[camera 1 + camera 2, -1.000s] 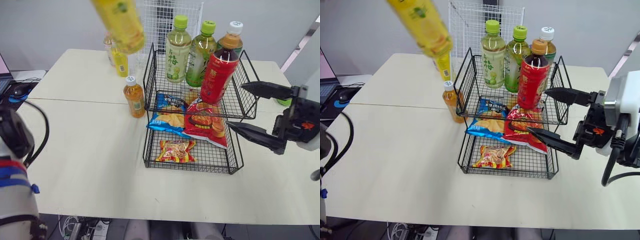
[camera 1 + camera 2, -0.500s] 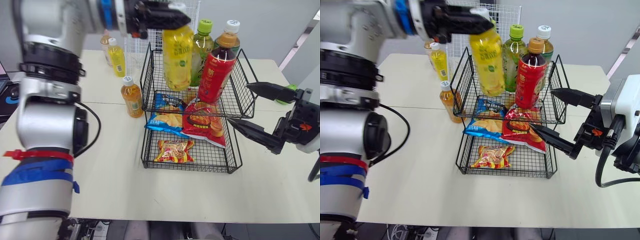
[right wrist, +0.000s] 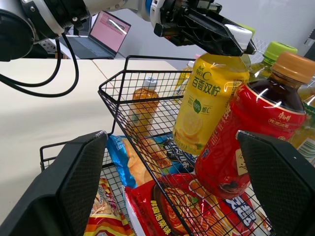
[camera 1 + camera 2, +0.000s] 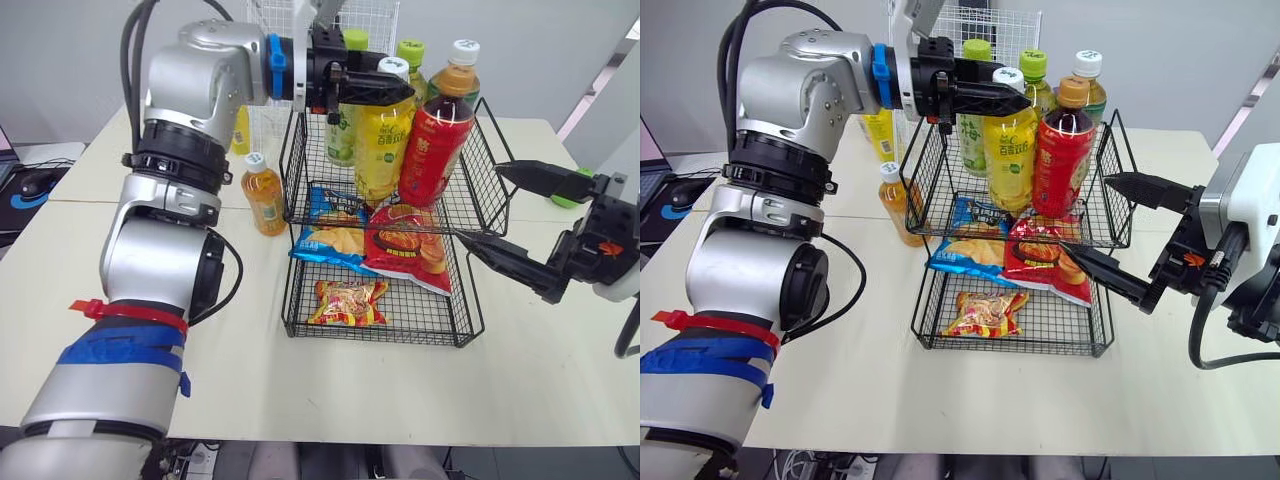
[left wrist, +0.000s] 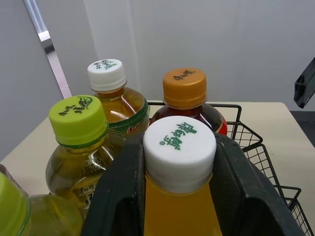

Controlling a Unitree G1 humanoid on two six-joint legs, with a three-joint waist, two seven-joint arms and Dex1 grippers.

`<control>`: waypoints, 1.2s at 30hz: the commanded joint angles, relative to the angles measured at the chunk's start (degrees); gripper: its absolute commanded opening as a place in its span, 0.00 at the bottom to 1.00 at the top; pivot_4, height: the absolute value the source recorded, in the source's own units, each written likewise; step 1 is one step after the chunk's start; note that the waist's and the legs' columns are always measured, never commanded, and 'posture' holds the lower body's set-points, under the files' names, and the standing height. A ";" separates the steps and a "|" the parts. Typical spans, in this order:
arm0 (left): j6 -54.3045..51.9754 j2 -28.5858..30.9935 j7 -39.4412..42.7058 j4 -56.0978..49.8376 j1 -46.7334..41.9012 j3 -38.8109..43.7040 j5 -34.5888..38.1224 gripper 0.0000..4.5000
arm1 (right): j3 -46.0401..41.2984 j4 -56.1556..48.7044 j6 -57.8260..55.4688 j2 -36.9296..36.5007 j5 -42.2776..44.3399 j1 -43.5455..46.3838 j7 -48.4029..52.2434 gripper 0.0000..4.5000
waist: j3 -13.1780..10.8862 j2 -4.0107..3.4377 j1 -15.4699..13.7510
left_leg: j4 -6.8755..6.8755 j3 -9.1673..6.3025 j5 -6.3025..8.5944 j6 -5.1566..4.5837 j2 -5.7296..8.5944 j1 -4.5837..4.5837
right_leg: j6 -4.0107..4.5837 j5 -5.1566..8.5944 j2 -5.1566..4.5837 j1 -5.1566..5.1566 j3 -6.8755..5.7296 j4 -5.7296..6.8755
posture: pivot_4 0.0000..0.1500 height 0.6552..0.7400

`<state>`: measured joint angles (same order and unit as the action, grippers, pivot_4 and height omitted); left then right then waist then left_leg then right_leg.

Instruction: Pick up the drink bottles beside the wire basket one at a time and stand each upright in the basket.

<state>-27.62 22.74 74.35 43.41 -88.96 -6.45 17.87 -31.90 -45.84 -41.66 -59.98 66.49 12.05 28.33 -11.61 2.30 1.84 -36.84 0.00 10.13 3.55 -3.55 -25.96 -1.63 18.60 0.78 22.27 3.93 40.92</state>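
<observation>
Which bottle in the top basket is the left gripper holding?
The yellow bottle with a white cap, gripped at its neck by the left gripper; the red bottle and green-capped bottles are not held.

Left pincer [image 4: 395, 88] is clamped tight at forward reach; right pincer [image 4: 478, 205] gapes wide.

Table: pale cream top [image 4: 250, 380] before me, a seam running across it | Wall: plain light grey [image 4: 70, 50] behind its far edge | My left: open laptop [image 3: 109, 30], screen glowing pink | Floor: cables [image 4: 185, 458] lying under the table's near edge
</observation>
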 commanded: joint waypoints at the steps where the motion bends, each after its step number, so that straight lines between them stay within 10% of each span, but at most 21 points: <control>1: 2.24 -0.72 -0.17 0.70 -2.71 1.41 -0.59 0.30 | -0.85 -0.07 0.70 -0.84 -0.09 0.62 -0.52 1.00 | 0.00 0.00 0.00 | 0.00 0.00 0.00 0.00 0.00 0.00 | 0.00 0.00 0.00 0.00 0.00 0.00 | 1.00 0.95; 9: 1.54 -0.94 3.13 2.64 -3.32 1.59 -0.44 0.30 | -0.55 -0.12 0.69 -0.96 -0.03 0.76 -1.01 1.00 | 0.00 0.00 0.02 | 0.00 -0.01 0.00 0.00 0.00 0.01 | -0.02 0.01 0.00 -0.01 -0.01 0.00 | 1.00 0.95; 19: -0.21 3.21 9.12 0.37 -4.25 2.39 -0.28 0.98 | -0.78 -0.47 1.02 -0.75 0.00 0.60 -1.30 1.00 | 0.00 0.00 0.11 | 0.00 -0.01 0.00 0.00 -0.01 0.01 | -0.02 0.01 0.01 0.00 0.00 0.00 | 1.00 0.95; 29: -8.36 14.24 10.49 -14.00 3.26 7.13 3.91 0.99 | 3.41 0.07 1.67 1.06 2.12 4.36 -4.67 1.00 | 0.01 -0.02 0.15 | -0.02 -0.02 0.00 0.00 -0.06 0.07 | -0.02 0.01 0.02 -0.03 -0.01 0.07 | 1.00 0.95; 36: -9.07 21.26 -2.58 -20.83 13.35 14.73 3.35 0.99 | 13.23 -4.42 3.02 6.72 -1.79 6.95 -10.18 1.00 | 0.03 -0.04 0.14 | -0.03 -0.06 -0.01 0.01 -0.09 0.08 | 0.02 -0.01 0.02 -0.02 -0.04 0.10 | 1.00 0.95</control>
<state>-37.13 42.23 75.10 25.66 -76.68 5.69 21.47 -19.90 -47.82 -40.28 -54.01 66.80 18.76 19.80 -11.58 2.26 1.98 -36.88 -0.05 10.13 3.55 -3.65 -25.88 -1.61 18.59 0.80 22.24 3.90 41.01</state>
